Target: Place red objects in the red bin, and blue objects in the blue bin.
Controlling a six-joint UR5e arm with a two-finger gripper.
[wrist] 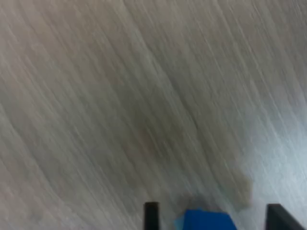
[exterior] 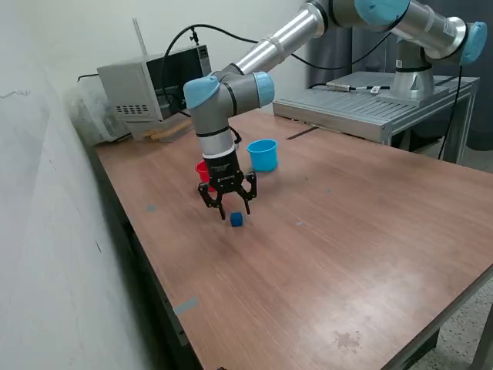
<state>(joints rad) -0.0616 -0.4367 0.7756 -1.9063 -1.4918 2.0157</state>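
Observation:
One small dark blue cube (exterior: pixel 236 220) lies on the wooden table (exterior: pixel 347 254). My gripper (exterior: pixel 233 211) hangs just over it, open, with the fingers spread on either side. In the wrist view the blue cube (wrist: pixel 207 221) sits between the two dark fingertips (wrist: pixel 151 215), with gaps on both sides. The red bin (exterior: pixel 202 170) stands behind the gripper, mostly hidden by the wrist. The light blue bin (exterior: pixel 263 154) stands upright a little further back, toward the exterior view's right.
A grey box-shaped appliance (exterior: pixel 154 85) sits at the table's back corner by the wall. The arm's base stands on a metal platform (exterior: pixel 370 104) at the back right. Small blue tape marks (exterior: pixel 186 306) dot the table near its edge.

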